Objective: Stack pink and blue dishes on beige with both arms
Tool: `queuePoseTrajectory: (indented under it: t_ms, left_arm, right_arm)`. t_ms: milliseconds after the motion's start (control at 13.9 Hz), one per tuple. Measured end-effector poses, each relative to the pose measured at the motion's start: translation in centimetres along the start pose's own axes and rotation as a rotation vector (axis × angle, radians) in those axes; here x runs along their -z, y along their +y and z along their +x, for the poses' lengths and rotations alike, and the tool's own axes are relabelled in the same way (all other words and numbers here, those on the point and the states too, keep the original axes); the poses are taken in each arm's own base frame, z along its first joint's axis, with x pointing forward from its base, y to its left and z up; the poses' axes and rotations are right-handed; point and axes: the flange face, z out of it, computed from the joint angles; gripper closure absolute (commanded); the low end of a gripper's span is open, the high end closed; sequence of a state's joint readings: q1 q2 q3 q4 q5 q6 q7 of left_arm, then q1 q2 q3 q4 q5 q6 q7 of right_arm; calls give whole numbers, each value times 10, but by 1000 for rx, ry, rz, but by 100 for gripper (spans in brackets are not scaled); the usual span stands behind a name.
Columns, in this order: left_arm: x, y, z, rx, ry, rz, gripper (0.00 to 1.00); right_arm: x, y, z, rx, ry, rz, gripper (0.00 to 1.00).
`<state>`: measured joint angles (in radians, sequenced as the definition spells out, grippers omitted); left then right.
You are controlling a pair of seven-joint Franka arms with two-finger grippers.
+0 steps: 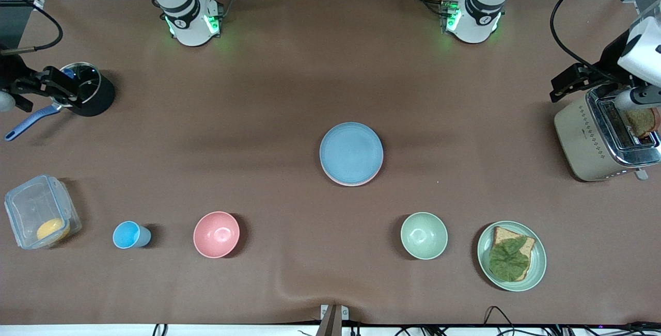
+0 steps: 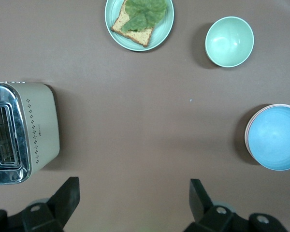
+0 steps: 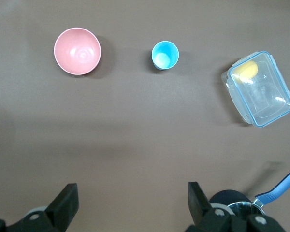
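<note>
The light blue plate [image 1: 351,151] [image 2: 276,137] lies on top of a stack at the middle of the table. A thin rim of the pink plate [image 1: 350,184] [image 2: 247,137] peeks out under it. The beige plate is hidden beneath them. My left gripper [image 1: 565,84] [image 2: 134,187] hangs open and empty at the left arm's end of the table, beside the toaster. Over the right arm's end, my right gripper [image 1: 49,87] [image 3: 133,191] is open and empty too, by the black pot. Both are well apart from the stack.
A toaster [image 1: 601,137] [image 2: 24,130] holds toast. Along the nearer edge stand a green plate with bread and a leaf [image 1: 511,256] [image 2: 139,23], a green bowl [image 1: 424,235] [image 2: 229,41], a pink bowl [image 1: 216,234] [image 3: 77,50], a blue cup [image 1: 130,235] [image 3: 164,54] and a clear container [image 1: 40,212] [image 3: 258,89]. A black pot [image 1: 90,91] has a blue handle.
</note>
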<state>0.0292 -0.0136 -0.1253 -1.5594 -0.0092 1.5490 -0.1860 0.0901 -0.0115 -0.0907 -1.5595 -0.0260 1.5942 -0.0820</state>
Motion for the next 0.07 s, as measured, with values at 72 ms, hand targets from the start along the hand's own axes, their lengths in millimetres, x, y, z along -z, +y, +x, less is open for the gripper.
queuePoseTrajectory:
  t_ms: [72]
  left_arm:
    - [3,0,-1,0,0,0,0]
  right_arm:
    - [0,0,0,0,0,0,0]
